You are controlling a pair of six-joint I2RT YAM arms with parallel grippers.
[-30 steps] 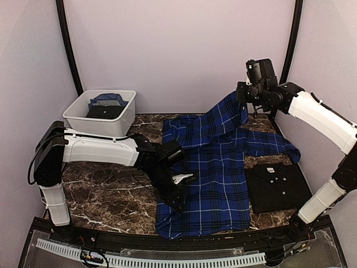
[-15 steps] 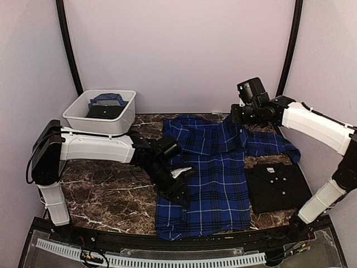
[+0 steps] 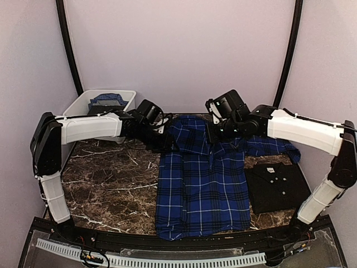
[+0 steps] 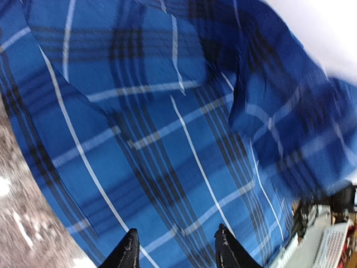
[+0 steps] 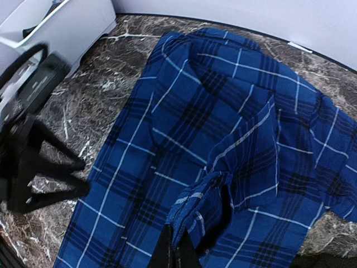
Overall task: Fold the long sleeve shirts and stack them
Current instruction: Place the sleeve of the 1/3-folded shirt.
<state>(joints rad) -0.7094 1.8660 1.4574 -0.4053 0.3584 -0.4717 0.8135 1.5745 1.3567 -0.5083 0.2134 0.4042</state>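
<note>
From above, the royal-blue plaid shirt lies long and flat on the veined marble counter, with the black shirt a folded square just beside it. Left wrist: the left hand is spread over soft plaid, gripping nothing. Right wrist: the right hand is pressed together, pinching a bunched fold of the plaid shirt.

The plaid shirt is blurred in the left wrist view and passes every edge. On its fold, the right gripper is cut off below. Left of the shirt, what lies in the tub is folded clothing.
</note>
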